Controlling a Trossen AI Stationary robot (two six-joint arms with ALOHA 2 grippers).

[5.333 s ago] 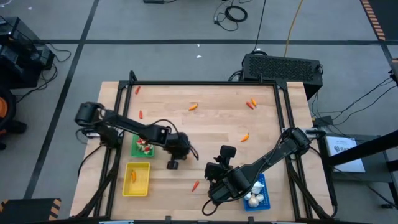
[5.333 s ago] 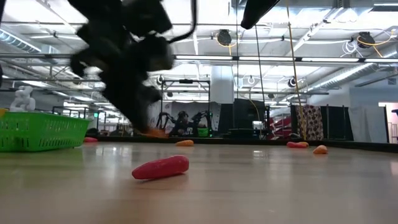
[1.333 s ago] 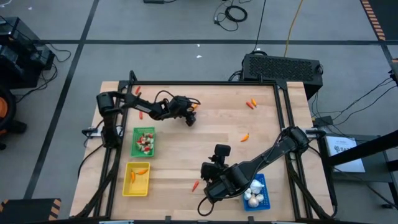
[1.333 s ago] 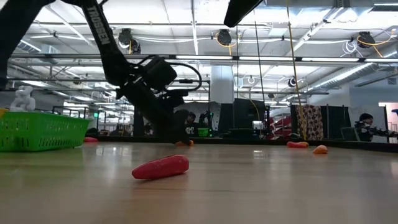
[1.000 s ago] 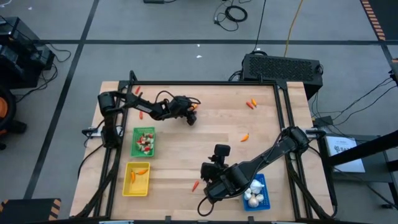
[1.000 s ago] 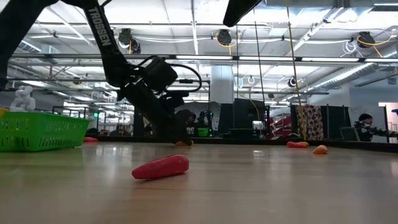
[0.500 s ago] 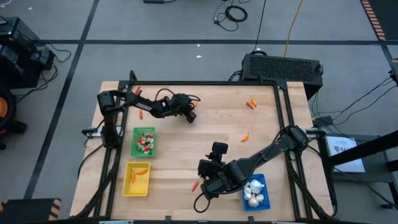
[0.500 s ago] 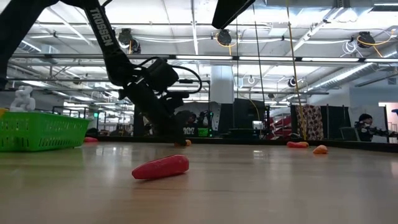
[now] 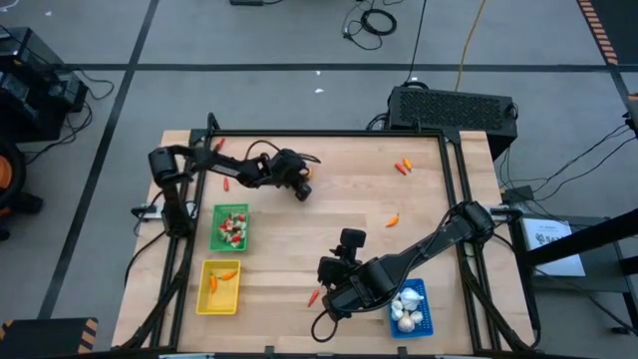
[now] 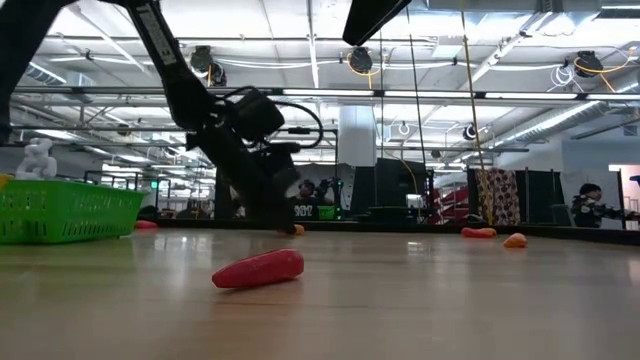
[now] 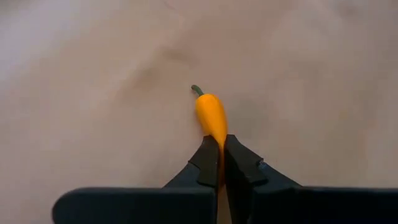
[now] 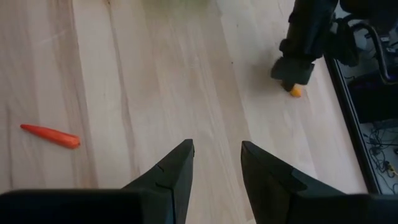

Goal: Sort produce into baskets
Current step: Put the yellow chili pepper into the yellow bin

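There are three little baskets on the wooden table (image 9: 339,219), all seen best from above. The green basket (image 9: 230,227) sits at the left of the picture and has a small heap of red and pale bits (image 9: 232,228) in it, too small to count. Just below it is the yellow basket (image 9: 218,285), with two orange pieces (image 9: 227,275) that I can make out. The blue basket (image 9: 409,307) is at the lower right, and it holds white garlic bulbs (image 9: 405,310), maybe three, though they sit too close to count for sure.

Loose pieces lie on the table too. I count two at the upper left: one (image 9: 218,145) by the table's top corner and one (image 9: 226,183) below it. A little red and orange pair (image 9: 402,167) lies at the upper right, one orange piece (image 9: 393,221) is right of the middle, and one red carrot (image 9: 313,297) is near the bottom middle.

The left gripper (image 9: 299,189) is at the upper middle of the table. Its two fingers are pinched tight on the end of a small orange pepper (image 11: 211,116) with a green stem.

The right gripper (image 9: 333,255) hangs fairly high near the bottom middle, close to the red carrot. Its fingers (image 12: 173,171) are apart and hold nothing.
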